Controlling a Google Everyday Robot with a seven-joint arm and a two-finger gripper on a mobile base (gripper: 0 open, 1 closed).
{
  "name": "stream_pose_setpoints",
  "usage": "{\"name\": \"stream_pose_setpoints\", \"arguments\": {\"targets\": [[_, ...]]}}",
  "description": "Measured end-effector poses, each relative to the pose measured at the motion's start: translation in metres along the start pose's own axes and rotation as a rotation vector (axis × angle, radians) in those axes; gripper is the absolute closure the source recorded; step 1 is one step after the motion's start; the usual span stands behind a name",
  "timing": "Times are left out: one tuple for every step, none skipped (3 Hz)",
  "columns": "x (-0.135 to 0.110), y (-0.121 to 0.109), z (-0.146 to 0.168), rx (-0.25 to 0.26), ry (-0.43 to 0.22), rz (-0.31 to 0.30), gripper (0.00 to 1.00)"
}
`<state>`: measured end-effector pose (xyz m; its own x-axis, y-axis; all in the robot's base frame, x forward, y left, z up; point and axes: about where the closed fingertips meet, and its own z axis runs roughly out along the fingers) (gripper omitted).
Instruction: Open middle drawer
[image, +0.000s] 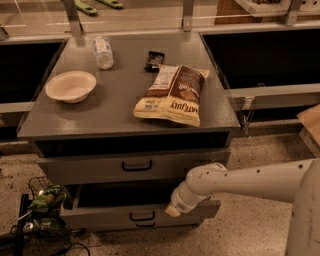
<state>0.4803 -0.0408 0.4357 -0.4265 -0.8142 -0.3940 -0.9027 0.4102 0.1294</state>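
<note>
Camera view looks down on the grey cabinet (100, 120), so I've got the whole front to judge by. My white arm (250, 182) comes in low from the right, which makes sense since the pull has to run straight out toward me along the floor (260, 230).

The middle drawer (100, 217) sits well out from under the top drawer (90, 170), with a dark gap showing behind its front panel, so I'd call it mostly open already. There's bare floor ahead of it for more travel. On the left, a basket of packets and cans sits just beside the drawer's corner, and that edge is tight.

Up top, the chip bag (172, 95), bowl (71, 87) and water bottle (103, 52) all sit back from the front lip, out of my way.

The gripper (172, 210) is down at the drawer's front edge, right of the black handle (142, 216). Honestly can't tell whether it's gripping anything. A dark snack bar (154, 59) sits behind the bag.
</note>
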Motion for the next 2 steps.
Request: {"name": "stream_pose_setpoints", "arguments": {"targets": [[0.0092, 0.0088, -0.0076, -0.021, -0.015, 0.012, 1.00], [0.0125, 0.0140, -0.0120, -0.024, -0.026, 0.012, 1.00]]}}
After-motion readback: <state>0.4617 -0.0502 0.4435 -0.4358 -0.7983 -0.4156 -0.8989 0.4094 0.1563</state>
